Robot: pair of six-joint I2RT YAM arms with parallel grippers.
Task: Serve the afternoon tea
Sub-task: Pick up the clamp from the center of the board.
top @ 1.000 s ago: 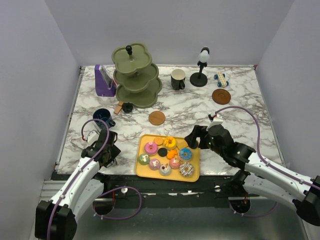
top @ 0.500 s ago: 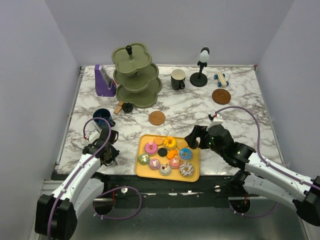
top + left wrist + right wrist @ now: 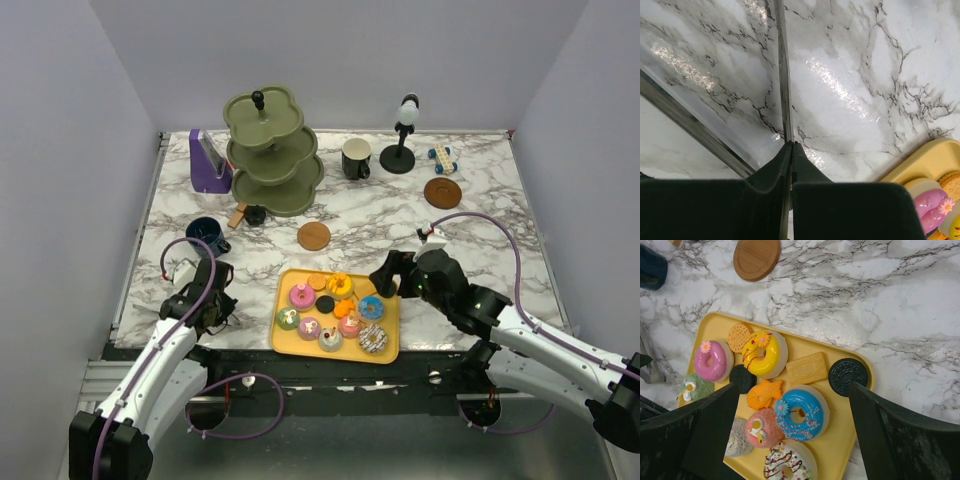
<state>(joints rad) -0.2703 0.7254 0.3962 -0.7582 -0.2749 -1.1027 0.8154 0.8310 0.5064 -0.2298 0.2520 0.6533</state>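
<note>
The right wrist view shows the right pincer (image 3: 794,390) spread wide with nothing in it, its fingers straddling the sweets on the tray (image 3: 715,325). The blue doughnut (image 3: 801,412) lies under the gap, with the yellow doughnut (image 3: 762,354) and the oblong biscuit (image 3: 807,368) just ahead of it. The black biscuit (image 3: 848,376) lies beside one fingertip, and the pink doughnut (image 3: 713,360) lies ahead of the other. (From overhead these are only small coloured blobs.) The near coaster (image 3: 756,257) lies farther ahead on the marble.

Only the overhead view takes in the stand (image 3: 270,150), the black mug (image 3: 355,158) and the far coaster (image 3: 442,192), all well ahead of both pincers.

The left wrist view shows the left pincer (image 3: 790,145) shut, fingers pressed together on a thin metal strip, over bare marble. A corner of the tray shows off to its right. From overhead, the blue mug (image 3: 205,235) stands just ahead of this pincer.
</note>
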